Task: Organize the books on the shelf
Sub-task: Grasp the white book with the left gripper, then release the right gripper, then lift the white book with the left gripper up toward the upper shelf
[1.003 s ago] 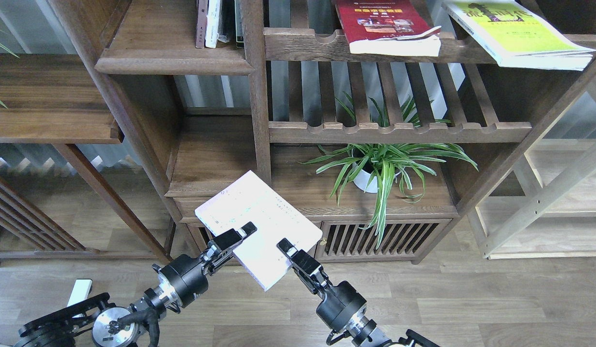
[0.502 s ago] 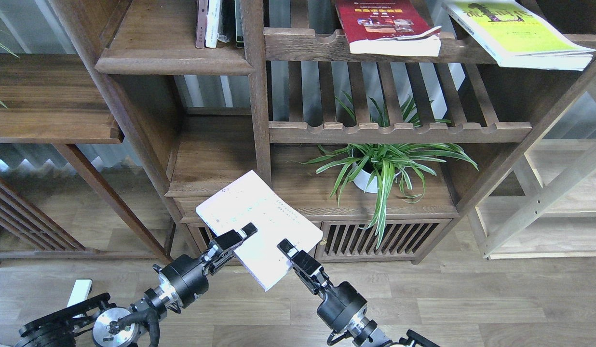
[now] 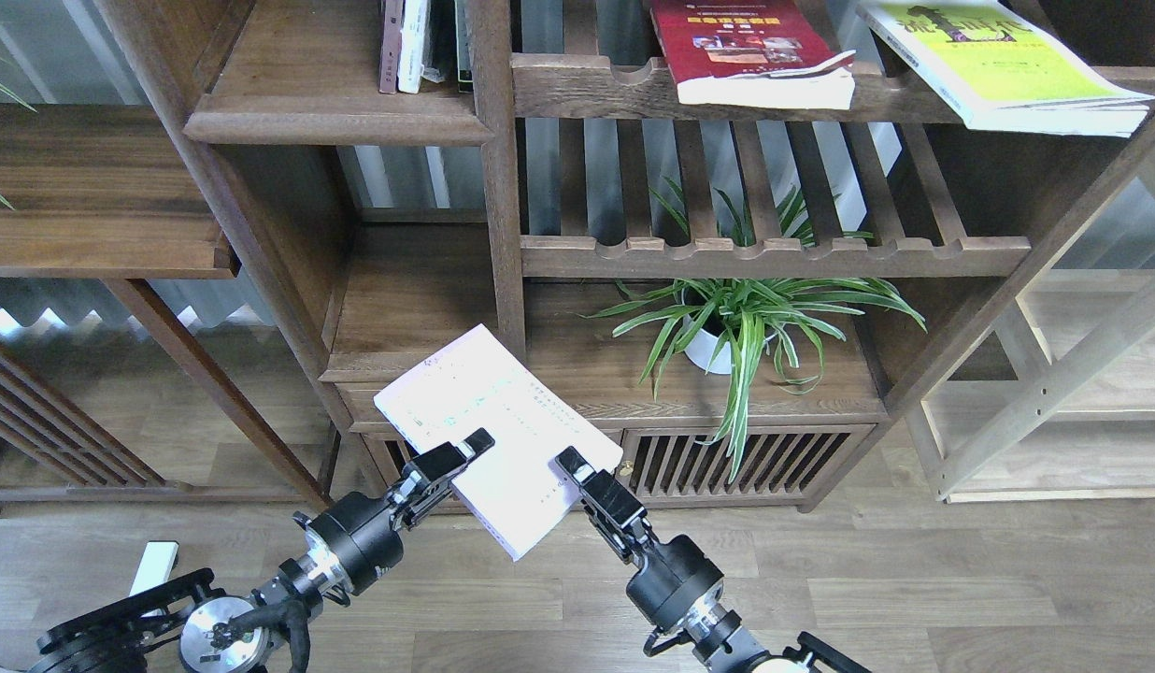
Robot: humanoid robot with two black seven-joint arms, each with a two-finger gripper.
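A pale lavender-white book (image 3: 489, 425) hangs tilted in front of the low cabinet. My left gripper (image 3: 458, 458) is shut on its lower left edge. My right gripper (image 3: 577, 472) lies at the book's lower right edge. One finger rests on the cover and the other is hidden under the book. A dark red book (image 3: 746, 47) and a yellow-green book (image 3: 1003, 61) lie flat on the upper slatted rack, overhanging its front rail. The shelf (image 3: 335, 117), a solid dark board with a rounded lip, is at upper left.
Narrow upright volumes (image 3: 414, 42) stand at the shelf's right end against the post. A potted spider plant (image 3: 736, 322) sits on the cabinet top under the lower slatted rack (image 3: 774, 252). Another dark board (image 3: 92, 215) juts out at left, and pale shelving (image 3: 1082, 374) stands at right.
My right gripper has slid to the right and slightly up along the book's lower edge. The book has shifted a little up and left. The left gripper has barely moved.
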